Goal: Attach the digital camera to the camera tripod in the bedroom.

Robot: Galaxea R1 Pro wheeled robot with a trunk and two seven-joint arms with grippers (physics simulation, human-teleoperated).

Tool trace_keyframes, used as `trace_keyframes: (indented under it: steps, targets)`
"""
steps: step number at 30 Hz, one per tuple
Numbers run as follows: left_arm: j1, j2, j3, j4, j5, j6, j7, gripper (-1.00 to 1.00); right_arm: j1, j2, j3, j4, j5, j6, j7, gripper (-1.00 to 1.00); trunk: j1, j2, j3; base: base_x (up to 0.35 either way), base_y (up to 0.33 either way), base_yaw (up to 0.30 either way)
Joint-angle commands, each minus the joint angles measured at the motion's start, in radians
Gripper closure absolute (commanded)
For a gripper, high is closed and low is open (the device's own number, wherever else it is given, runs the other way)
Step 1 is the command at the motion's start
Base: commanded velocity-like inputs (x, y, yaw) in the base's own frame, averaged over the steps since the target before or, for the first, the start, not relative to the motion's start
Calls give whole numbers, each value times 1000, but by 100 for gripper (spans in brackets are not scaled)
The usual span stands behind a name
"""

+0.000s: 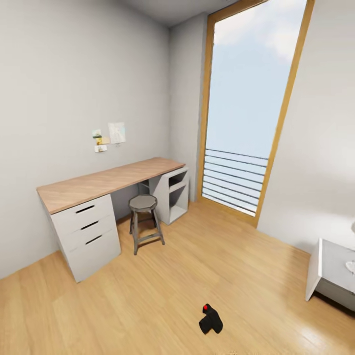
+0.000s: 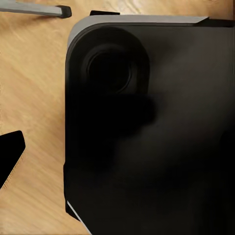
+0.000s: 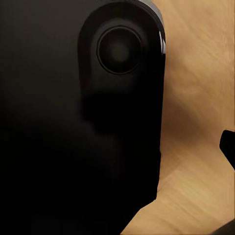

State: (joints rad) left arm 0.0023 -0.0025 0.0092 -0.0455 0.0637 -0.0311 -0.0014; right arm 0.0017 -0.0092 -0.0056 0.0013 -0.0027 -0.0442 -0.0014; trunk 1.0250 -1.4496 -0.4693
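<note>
Digital camera, small, black, with a red dot on top, lies alone on the light wood floor, well in front of the stool and apart from everything else. It looks light, rigid and smooth-sided, probably slippery and easily damaged at the lens; a hold across its flat body sides seems safest. Behind the stool stands a wood-topped counter with grey drawers against the pale wall; a tall window is to the stool's right. Both wrist views show dark robot body parts over floorboards, so whether either gripper is released or clenched cannot be told.
</note>
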Motion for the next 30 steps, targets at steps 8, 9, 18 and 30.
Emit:
trace_keyframes:
  steps: [8,9,18,30]
  targets:
    - [1,-1,1,-1,7,-2,0,-100,0,0,-1,0,0,-3,0,-100,0,0,-1,0,0,-289]
    - [1,-1,1,-1,7,-2,0,-100,0,0,-1,0,0,-3,0,-100,0,0,-1,0,0,-289]
    - [0,-1,0,-1,6,-2,0,-100,0,0,-1,0,0,-3,0,-100,0,0,-1,0,0,-289]
    - [0,-1,0,-2,6,-2,0,-100,0,0,-1,0,0,-3,0,-100,0,0,-1,0,0,-288]
